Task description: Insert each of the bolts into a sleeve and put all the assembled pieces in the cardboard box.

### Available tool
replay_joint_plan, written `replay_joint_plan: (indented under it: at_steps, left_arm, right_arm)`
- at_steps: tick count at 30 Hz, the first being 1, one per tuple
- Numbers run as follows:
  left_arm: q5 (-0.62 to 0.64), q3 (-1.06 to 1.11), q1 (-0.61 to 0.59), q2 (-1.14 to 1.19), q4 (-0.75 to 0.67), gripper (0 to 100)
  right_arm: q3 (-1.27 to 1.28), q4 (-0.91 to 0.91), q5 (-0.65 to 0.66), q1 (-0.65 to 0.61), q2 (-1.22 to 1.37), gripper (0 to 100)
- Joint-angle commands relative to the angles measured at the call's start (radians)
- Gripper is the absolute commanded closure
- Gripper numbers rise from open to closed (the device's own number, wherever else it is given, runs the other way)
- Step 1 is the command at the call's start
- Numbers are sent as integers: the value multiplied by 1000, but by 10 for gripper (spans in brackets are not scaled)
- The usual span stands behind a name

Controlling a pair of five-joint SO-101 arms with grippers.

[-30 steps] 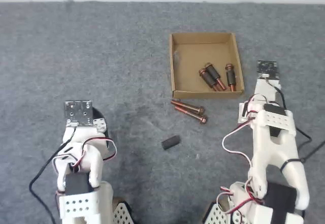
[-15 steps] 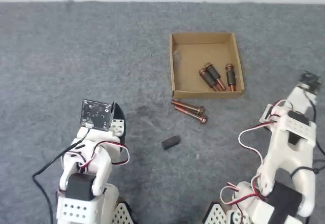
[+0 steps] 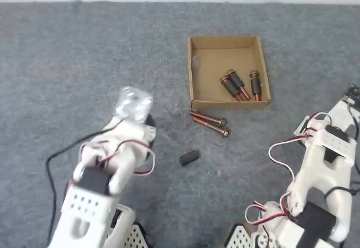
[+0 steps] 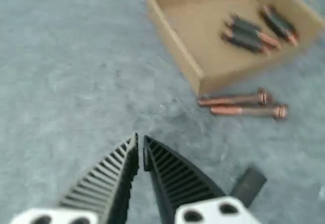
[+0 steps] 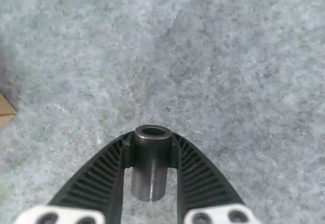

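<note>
Two bare copper bolts [image 3: 209, 121] lie side by side just in front of the cardboard box [image 3: 191, 71]; the left wrist view shows the bolts [image 4: 238, 100] too. A loose black sleeve [image 3: 189, 157] lies nearer the arms, also seen as the sleeve [image 4: 249, 181] past my left fingers. Three assembled pieces [image 3: 239, 85] rest inside the box [image 4: 172, 38]. My left gripper [image 4: 140, 140] is shut and empty, hovering over the carpet left of the bolts. My right gripper [image 5: 152, 137] is shut on a dark sleeve [image 5: 151, 169], out at the right side.
Grey carpet covers the table. The left arm [image 3: 112, 158] leans toward the middle; the right arm [image 3: 326, 152] stands near the right edge. A corner of the box [image 5: 5, 108] shows beside the right gripper.
The left arm has swung right and forward toward the loose sleeve and bolts. The right arm has swung right, away from the box.
</note>
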Motion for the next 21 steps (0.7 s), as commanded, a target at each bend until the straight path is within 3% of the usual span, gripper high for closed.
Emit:
replay_joint_plan:
  at_steps: [1,6,11,15,21]
  left_arm:
    - [-74,-163,98,275,-21,988]
    - [-153,-254,184,499,-25,987]
    - [-451,-326,244,692,-25,980]
    - [-655,-332,305,798,-23,907]
    - [-756,-335,390,856,-29,795]
  right_arm:
    - [-69,-22,-9,12,-12,991]
    - [-69,-22,-9,7,-10,991]
    - [-69,-24,-9,4,-10,991]
    - [-69,-24,-9,-7,-10,991]
    - [-69,-24,-9,-8,-10,991]
